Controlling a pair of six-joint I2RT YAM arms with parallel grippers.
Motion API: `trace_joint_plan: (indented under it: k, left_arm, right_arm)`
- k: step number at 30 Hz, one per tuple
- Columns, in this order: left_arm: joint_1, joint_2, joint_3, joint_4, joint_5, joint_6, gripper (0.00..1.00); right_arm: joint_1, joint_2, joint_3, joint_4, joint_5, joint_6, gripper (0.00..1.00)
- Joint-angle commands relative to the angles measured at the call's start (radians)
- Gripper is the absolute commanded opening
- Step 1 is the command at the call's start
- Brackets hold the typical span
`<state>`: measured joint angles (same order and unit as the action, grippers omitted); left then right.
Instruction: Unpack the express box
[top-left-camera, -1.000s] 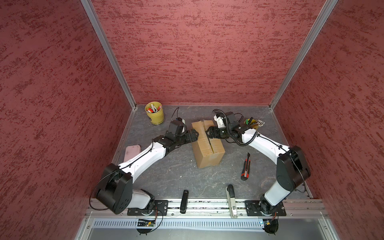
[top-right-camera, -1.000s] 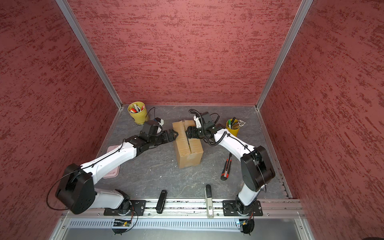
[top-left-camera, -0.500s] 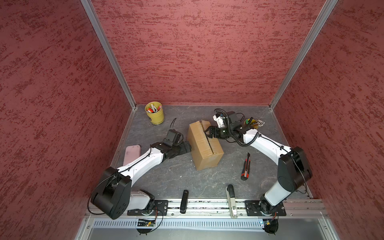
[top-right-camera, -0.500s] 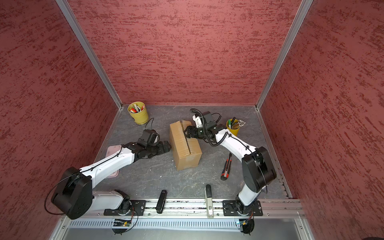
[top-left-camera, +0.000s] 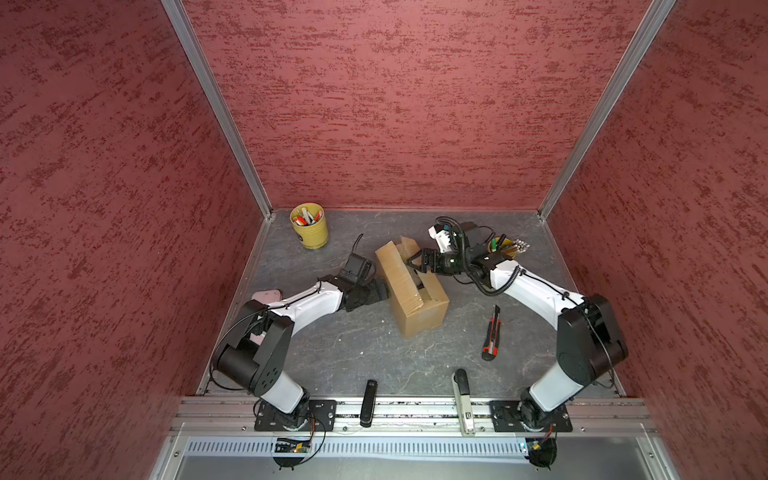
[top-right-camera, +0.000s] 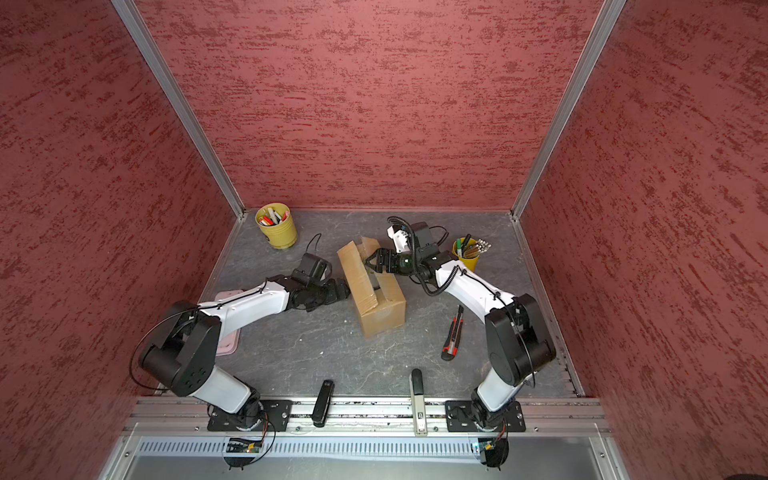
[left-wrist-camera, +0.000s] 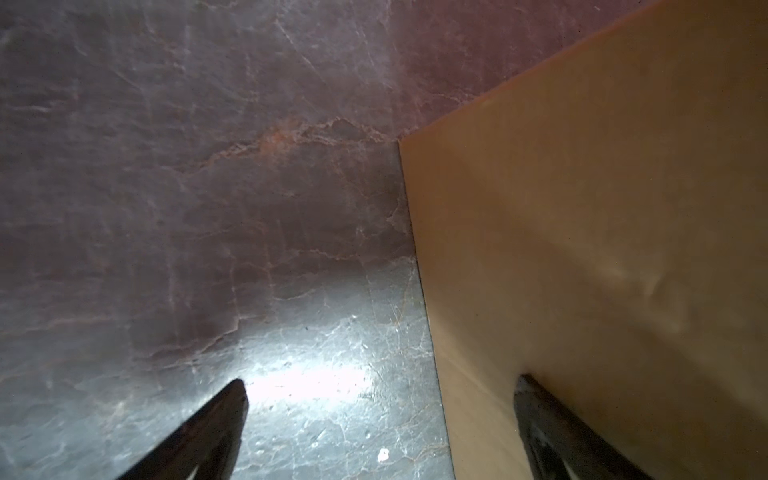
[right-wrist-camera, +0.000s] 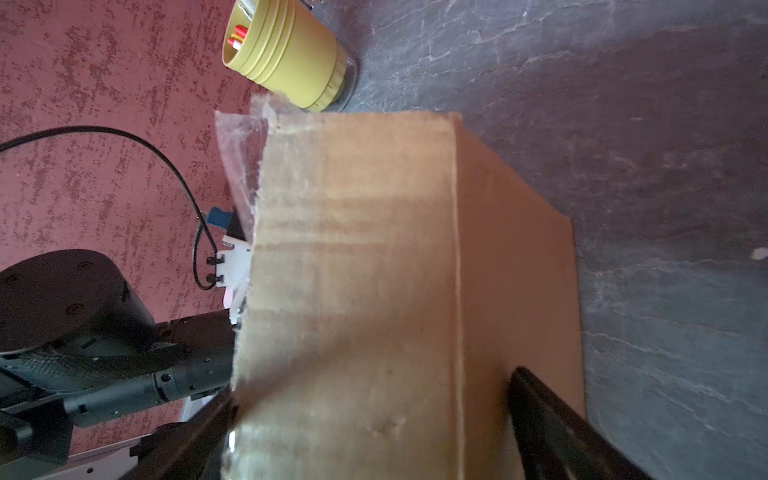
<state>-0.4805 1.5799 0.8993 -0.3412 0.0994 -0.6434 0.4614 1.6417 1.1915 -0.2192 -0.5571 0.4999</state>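
Box (top-left-camera: 415, 286) sitting mid-table, skewed, long axis running far-left to near-right in both top views. Top seam gaping, dark slit showing down the middle, far end flap (top-left-camera: 405, 246) sticking up; contents not readable thru the gap. Shredded clear tape (right-wrist-camera: 239, 162) hanging off a flap edge in R wrist view. L gripper (left-wrist-camera: 382, 382) sitting low at the box's left long side, spread wide, gripping nothing: one finger (left-wrist-camera: 552, 428) lying against the cardboard wall, the other over bare table. R gripper (top-left-camera: 412, 265) hovering over the far part of the box top, jaws splayed wide w/ cardboard between them, not clamping it afaict. Yellow cup (top-left-camera: 309, 227) standing in far-left corner, holding red + white pens. Second yellow cup (top-right-camera: 466, 257) standing far-right behind the R arm, holding a green marker, a dark pen and silver-tipped sticks fanning out. Red/black knife (top-left-camera: 491, 332) lying right of the box, well apart. Pink flat item (top-right-camera: 226, 332) lying at left edge, partly under L arm. Table (top-left-camera: 353, 357) showing dark grey, slate-look, a few white specks. Black stapler (top-left-camera: 368, 402) and grey stapler (top-left-camera: 463, 397) resting across the near alu rail (top-left-camera: 415, 415). Red textured walls (top-left-camera: 395, 104) closing in three sides, alu profiles running up the corners.
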Motion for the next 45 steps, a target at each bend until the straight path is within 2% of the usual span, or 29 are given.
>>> trace_joint_plan:
  k: [1,10,16,23,28,37,40,45]
  left_arm:
    - [-0.006,0.021,0.040,0.084,0.018,-0.003,1.00]
    - [0.005,0.019,0.037,0.093,0.019,0.001,1.00]
    - [0.015,0.012,0.033,0.096,0.025,0.011,1.00]
    - [0.021,0.012,0.038,0.096,0.027,0.022,1.00]
    - [0.029,0.011,0.039,0.092,0.023,0.027,1.00]
    - [0.043,0.006,0.052,0.087,0.029,0.047,1.00]
    - [0.045,0.007,0.057,0.078,0.034,0.050,1.00]
    - [0.058,-0.063,0.050,0.035,0.057,0.046,1.00]
  right_arm:
    - [0.020,-0.035,-0.007,0.066,-0.137,0.023,0.95]
    - [0.015,-0.045,-0.015,0.089,-0.149,0.047,0.97]
    - [-0.011,-0.067,-0.058,0.167,-0.180,0.108,0.98]
    - [-0.057,-0.079,-0.138,0.357,-0.270,0.248,0.97]
    - [-0.093,-0.061,-0.213,0.566,-0.345,0.385,0.97]
    - [-0.118,-0.043,-0.236,0.639,-0.358,0.446,0.95]
    - [-0.118,-0.067,-0.216,0.541,-0.313,0.390,0.94]
    - [-0.110,-0.152,-0.147,0.214,-0.125,0.212,0.94]
